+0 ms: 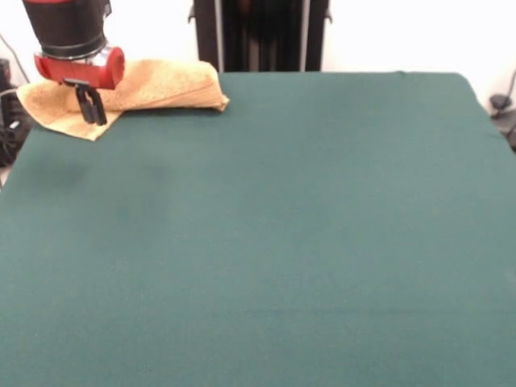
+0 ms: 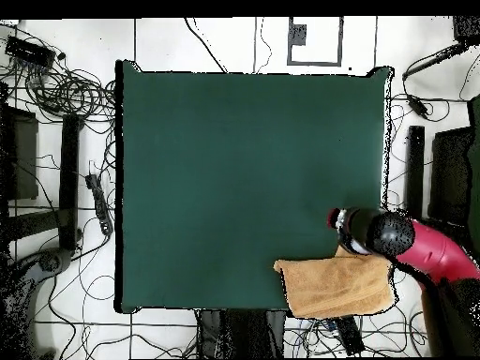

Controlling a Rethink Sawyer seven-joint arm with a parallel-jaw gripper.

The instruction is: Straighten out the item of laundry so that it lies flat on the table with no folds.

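My claw (image 1: 91, 107) hangs at the table's (image 1: 282, 226) far left corner as the front camera shows it, the corner on my pedestal's side. The towel (image 1: 165, 85) lies in that same corner, bunched and folded over on itself, not flat. One flap of it runs out to the table's edge, and from overhead it looks to spill a little past that edge, though I would not swear to it from this angle.

My two fingers point down and sit close together. They show in front of the towel's near flap, but whether they pinch cloth, merely touch it, or hang just above it, I cannot tell, since dark tips against a rumpled fold give me nothing sure.

What matters for the next move is this: most of the towel lies to one side of my claw, stretching along the table's far edge away from the pedestal. That is its long axis, running along that edge rather than out toward the table's middle. The thick rolled fold sits on the far side, the thin loose flap on the near side, by my fingers.

I judge the task barely begun. Pulling the loose flap away from the corner, toward the table's open middle, should unroll the fold.
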